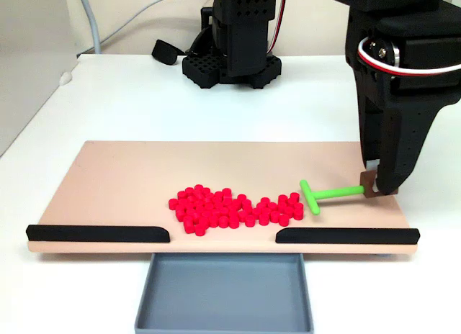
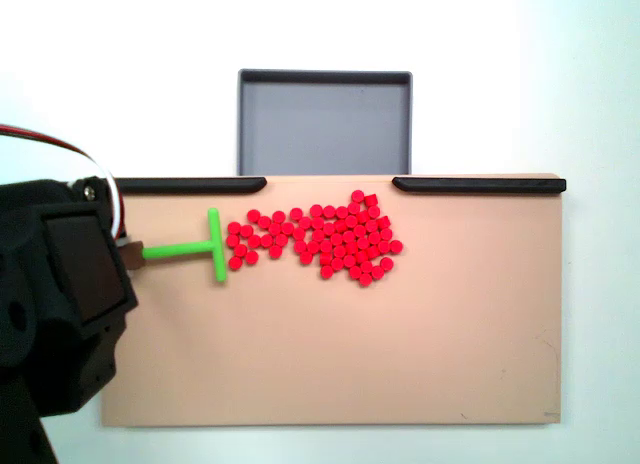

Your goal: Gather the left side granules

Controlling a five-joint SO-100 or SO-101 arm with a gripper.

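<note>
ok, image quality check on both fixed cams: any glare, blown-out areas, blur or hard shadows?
In the fixed view facing the arm's base, light is even, the white table is bright but not clipped, the black gripper is close and slightly soft. In the fixed view from above, the table's top edge is washed out; the bright red cylindrical granules are crisp, with faint shadows.

In a fixed view the black arm reaches down at the right, its gripper [image 1: 376, 184] pointing straight down with the jaws closed on the end of the green T-shaped stick [image 1: 328, 193]. Its base stands behind, upright.
</note>
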